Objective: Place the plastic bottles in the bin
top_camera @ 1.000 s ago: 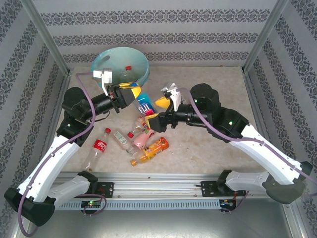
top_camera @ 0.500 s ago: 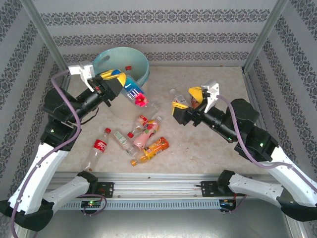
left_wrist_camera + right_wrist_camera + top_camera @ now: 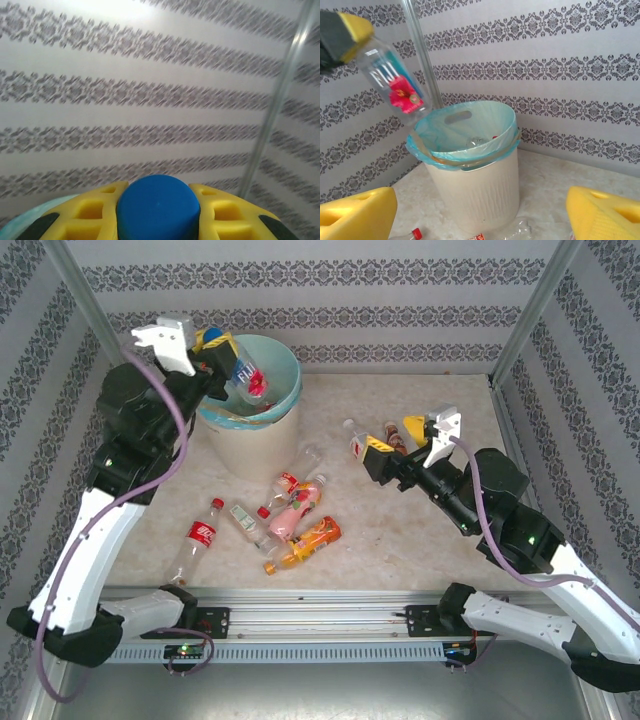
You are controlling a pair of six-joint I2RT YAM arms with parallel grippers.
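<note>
Left pincer (image 3: pixel 215 343), arm raised, clamps a bottle (image 3: pixel 246 376) tilted above the bin (image 3: pixel 252 447).

The bin (image 3: pixel 485 195), cream-white with a blue-green bag (image 3: pixel 465 150) folded over its rim, stands in the middle before the patterned wall. Above its left rim a clear bottle (image 3: pixel 395 85) with a red flower on the label hangs tilted, held at the top by the left gripper's finger (image 3: pixel 342 27). The right gripper (image 3: pixel 481 220) has its yellow fingers (image 3: pixel 355 215) wide apart at the bottom corners, nothing between them.
</note>
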